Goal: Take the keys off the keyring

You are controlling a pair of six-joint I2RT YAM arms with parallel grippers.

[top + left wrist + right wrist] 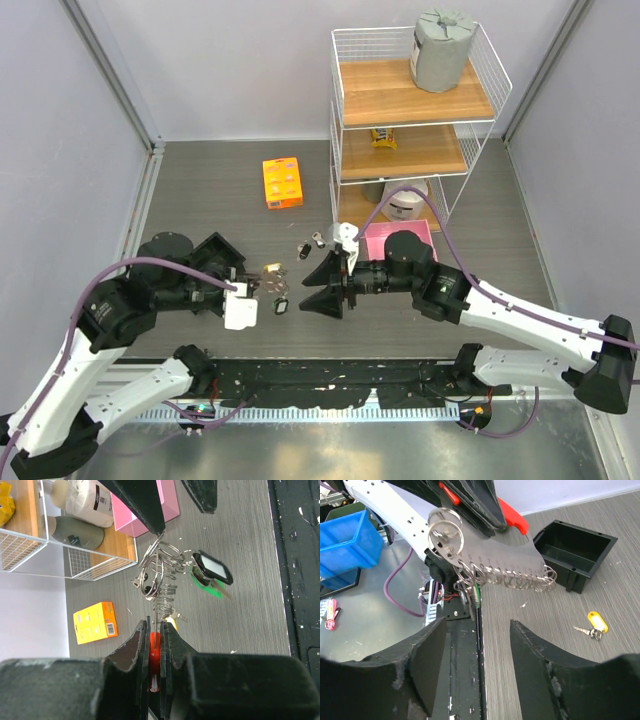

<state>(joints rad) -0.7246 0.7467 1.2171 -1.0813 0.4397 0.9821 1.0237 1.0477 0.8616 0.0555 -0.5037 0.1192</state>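
A grey wood-grain counter [200, 210] runs between pale walls, with a white wire shelf rack [345, 120] at the back right, an orange box [283, 183] in the open and a pink box [400, 240] at the foot of the rack. The left gripper [156, 627] is clamped on the red strap fob [155, 650] and holds the keyring [157, 575] up off the counter, midway between the two arms. A row of small split rings [520, 577] hangs along the keyring. Keys dangle at its end, one with a black-framed tag [212, 569], one with a green tag [207, 587]. The right gripper [477, 630] faces the rings with its jaws apart and nothing between them. A loose key with a yellow tag [595, 624] lies on the counter near a black tray [575, 552]
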